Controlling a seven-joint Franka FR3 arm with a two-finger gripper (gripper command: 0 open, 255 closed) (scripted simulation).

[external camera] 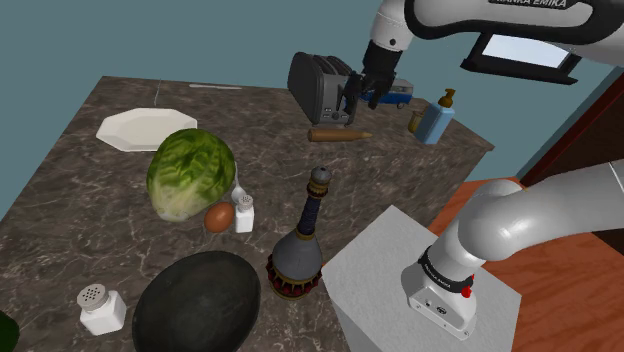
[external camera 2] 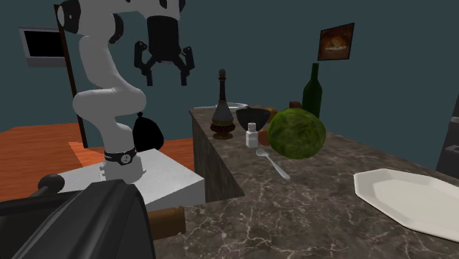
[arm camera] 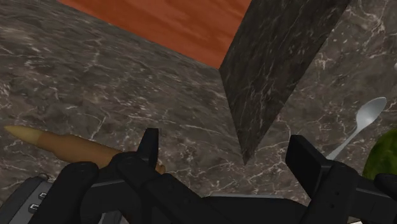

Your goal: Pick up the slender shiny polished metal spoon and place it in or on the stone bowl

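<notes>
The spoon (external camera 2: pixel 274 163) is slender and pale grey. It lies flat on the dark marble counter beside a green lettuce head (external camera 2: pixel 296 133), and the wrist view catches it (arm camera: pixel 362 124) off past one finger. In the shoulder view a short part of the spoon (external camera: pixel 239 190) pokes out behind the lettuce. The bowl (external camera: pixel 197 305) is dark and rounded, near the counter's front edge; from the second exterior view the bowl (external camera 2: pixel 254 118) sits behind a small shaker. My gripper (external camera: pixel 365 90) hangs open high over the far end of the counter, by the toaster, holding nothing (external camera 2: pixel 163 70) (arm camera: pixel 229 159).
Under the gripper lies a wooden rolling pin (external camera: pixel 338 134), with a toaster (external camera: pixel 320 85) and a blue soap bottle (external camera: pixel 437 118) close by. A tall decanter (external camera: pixel 300 250), an egg (external camera: pixel 220 216), two shakers (external camera: pixel 244 212) (external camera: pixel 100 310) and a white plate (external camera: pixel 147 128) crowd the counter.
</notes>
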